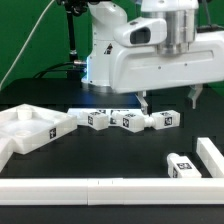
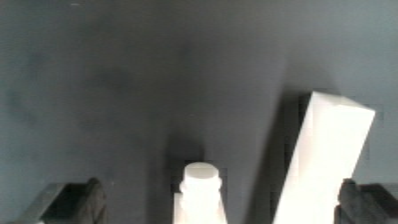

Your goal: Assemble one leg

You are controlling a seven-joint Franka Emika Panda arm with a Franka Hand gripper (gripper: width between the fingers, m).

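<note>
Three short white legs with black-and-white tags lie in a row on the black table: one, one and one. Another leg lies nearer the front, towards the exterior view's right. My gripper hangs open high above the table in front of the row, and its fingers are above the leg nearer the front, not yet around it. In the wrist view a white leg stands between my dark fingertips, with clear gaps on both sides. My gripper holds nothing. The large white panel lies at the exterior view's left.
A long white rail runs along the table's front edge. Another white rail stands at the exterior view's right. A white bar shows beside the leg in the wrist view. The robot's white base stands behind the row.
</note>
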